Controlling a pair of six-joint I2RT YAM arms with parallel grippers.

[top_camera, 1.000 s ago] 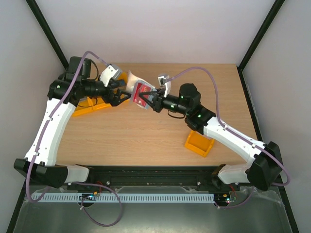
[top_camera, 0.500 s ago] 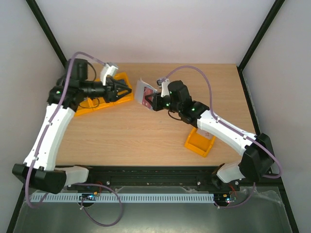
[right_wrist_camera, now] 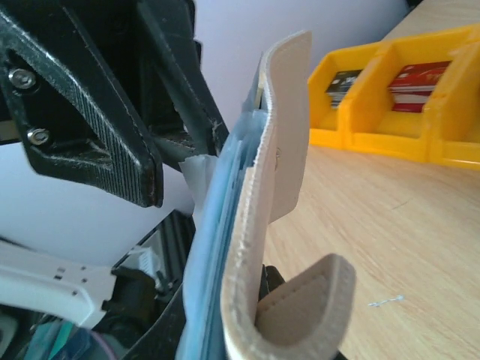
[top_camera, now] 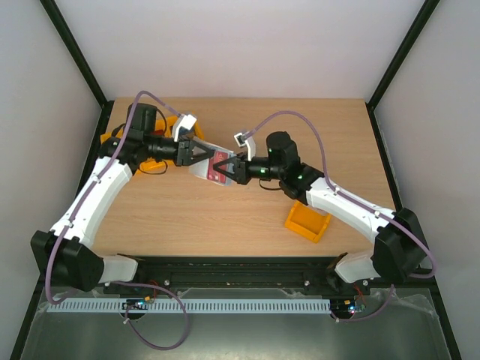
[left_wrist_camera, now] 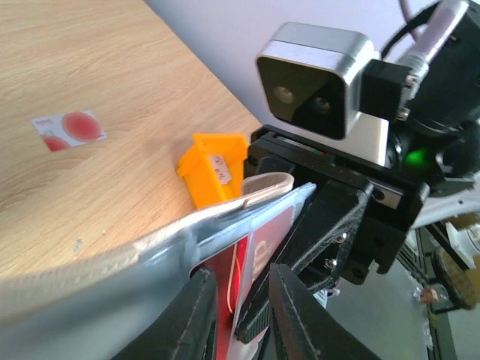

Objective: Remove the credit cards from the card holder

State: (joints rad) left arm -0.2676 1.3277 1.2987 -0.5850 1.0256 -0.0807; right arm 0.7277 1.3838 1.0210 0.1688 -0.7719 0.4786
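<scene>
**Red card reached by the left gripper**

Half a second ago the left gripper (top_camera: 202, 154) was held apart from the card holder (top_camera: 202, 169), over the row of orange bins (right_wrist_camera: 375, 135). Now it has been brought right up to the holder, and its fingers have been drawn in narrow. In the left wrist view the edge of the dark red card (left_wrist_camera: 259, 251) is seen between them. Whether the card is already pinched cannot be told.

The card holder is held up off the counter (top_camera: 225, 217) by the right gripper (top_camera: 234, 168), which is closed on its cream cover. The clear sleeves are turned to the left gripper. So it is judged that the red card is about to be pulled out, and that it is not out yet.

On the wooden counter, a small orange bin (top_camera: 307, 223) is set near the right arm. A white card with a red circle (left_wrist_camera: 70, 129) is laid flat on the wood, already out of the holder. Farther off, at the back left, the row of bins is seen with cards inside. Pale walls (top_camera: 240, 45) and black posts (top_camera: 75, 52) are set around the counter.
</scene>
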